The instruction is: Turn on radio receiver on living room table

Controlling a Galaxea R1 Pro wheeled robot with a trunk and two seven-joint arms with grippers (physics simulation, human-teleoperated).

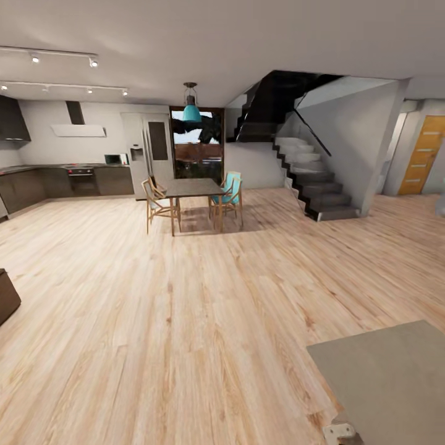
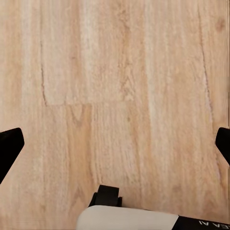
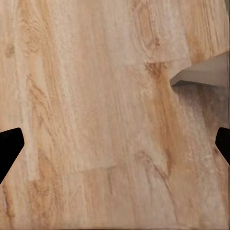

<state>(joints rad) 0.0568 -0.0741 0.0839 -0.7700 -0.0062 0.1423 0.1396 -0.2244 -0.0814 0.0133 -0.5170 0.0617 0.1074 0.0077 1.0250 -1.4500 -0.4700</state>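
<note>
I am in transit, so both arms hang tucked with the grippers aimed straight down at the plank floor (image 1: 185,321). The left gripper (image 2: 115,143) is spread wide and empty, its dark fingertips (image 2: 9,148) at the frame edges; the right gripper (image 3: 115,143) is just as wide, with nothing between its jaws. The radio receiver appears nowhere here. At the lower right of the head view a grey-taupe slab (image 1: 395,377) cuts in, likely the table, but most of it is cropped away. Ahead, upper centre, stand a dining table (image 1: 193,187) with chairs and a staircase (image 1: 315,179). The pale wedge (image 3: 203,74) in the right wrist view is hard to identify.
</note>
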